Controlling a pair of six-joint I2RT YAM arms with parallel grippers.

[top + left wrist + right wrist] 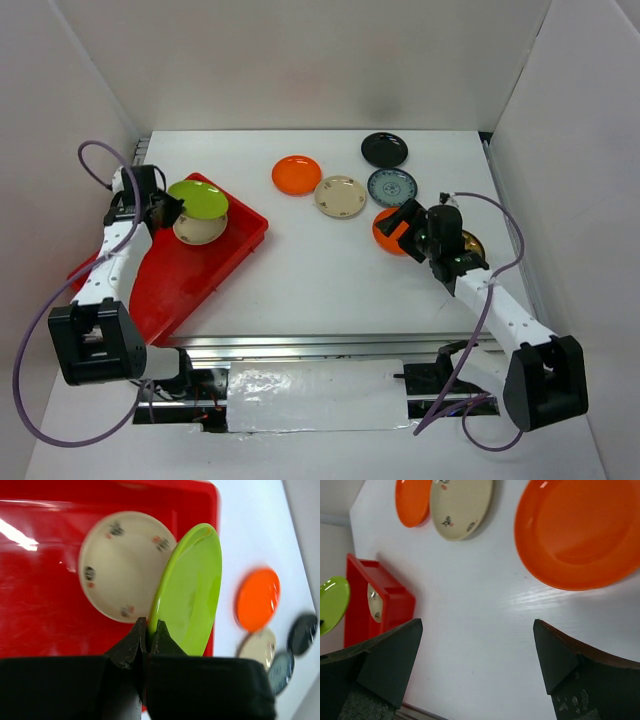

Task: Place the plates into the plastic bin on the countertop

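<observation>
1. The lime green plate (198, 198) sits in the upper left of the top view. It is held tilted above the plastic bin (190, 272), directly over a cream plate (200, 232) that lies flat in the bin's upper end.
2. The left gripper (148, 627) is clamped on the green plate's near rim. The wrist view shows only a thin bite of rim between the fingertips, with the rest of the plate hanging free beyond them.
3. With so little rim caught, the plate could pivot or slip out. If let go while tilted, it would likely land on its edge, knock the cream plate, or roll over the bin's low rim.
4. Five plates lie on the countertop (320, 285) in the upper middle of the top view:
   - the far orange plate (296, 175)
   - the second cream plate (340, 196)
   - the blue-white plate (391, 186)
   - the black plate (384, 149)
   - the near orange plate (580, 530), right of centre
5. The right gripper (476, 652) has its jaws spread wide and holds nothing. It hovers at the near orange plate's edge.
6. That plate is shallow and lies flat on a smooth surface. A finger that misses its rim would probably push it toward the blue-white plate just above.
</observation>
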